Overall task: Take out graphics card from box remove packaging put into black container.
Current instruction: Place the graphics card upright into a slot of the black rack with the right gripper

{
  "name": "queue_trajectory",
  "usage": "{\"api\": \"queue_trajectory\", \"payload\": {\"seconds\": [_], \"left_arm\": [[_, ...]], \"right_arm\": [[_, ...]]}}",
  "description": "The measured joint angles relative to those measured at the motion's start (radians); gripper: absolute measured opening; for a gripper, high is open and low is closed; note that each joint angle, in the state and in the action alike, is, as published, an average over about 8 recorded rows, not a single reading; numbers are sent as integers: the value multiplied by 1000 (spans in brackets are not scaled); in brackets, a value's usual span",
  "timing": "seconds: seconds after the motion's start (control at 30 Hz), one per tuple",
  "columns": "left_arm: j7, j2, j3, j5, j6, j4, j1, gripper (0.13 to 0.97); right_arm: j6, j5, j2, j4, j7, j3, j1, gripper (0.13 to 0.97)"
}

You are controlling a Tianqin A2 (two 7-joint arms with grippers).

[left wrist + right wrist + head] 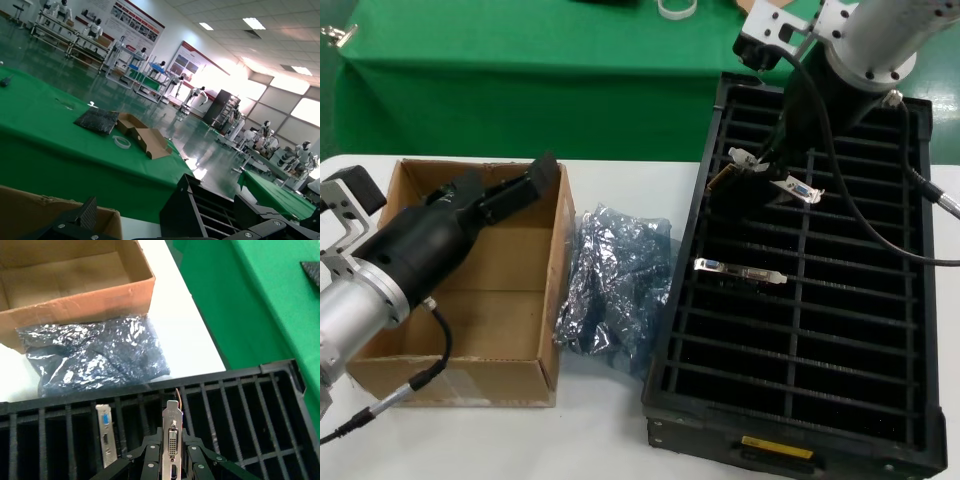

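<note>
My right gripper (752, 165) (172, 460) is shut on the graphics card (728, 172) (172, 432). It holds the card upright by its silver bracket over the far end of the black container (660, 370) (225, 380). The crinkly grey-blue packaging (615, 285) (95, 355) lies heaped on the white table between the container and the brown box (555, 260) (75, 300). My left gripper (508, 192) (170, 220) hangs open over the box with nothing between its fingers. The inside of the box looks bare where it shows.
One other card stands in the container's slots, one with a blue port (798, 188) (103, 432). A green-covered table (520, 60) runs behind the white one, with a white ring (677, 8) on it.
</note>
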Motion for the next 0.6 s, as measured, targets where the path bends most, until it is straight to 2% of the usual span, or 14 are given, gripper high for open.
{"api": "queue_trajectory", "payload": {"seconds": [0.27,0.6], "left_arm": [[22,13,-7,-1,6,36,-26,966],[12,23,12,18,-34,2,-15,966]], "right_arm": [[4,170,-3,-45,-74,-151,31,190],[-43,230,-3,-100,-184,-192,53,190]]}}
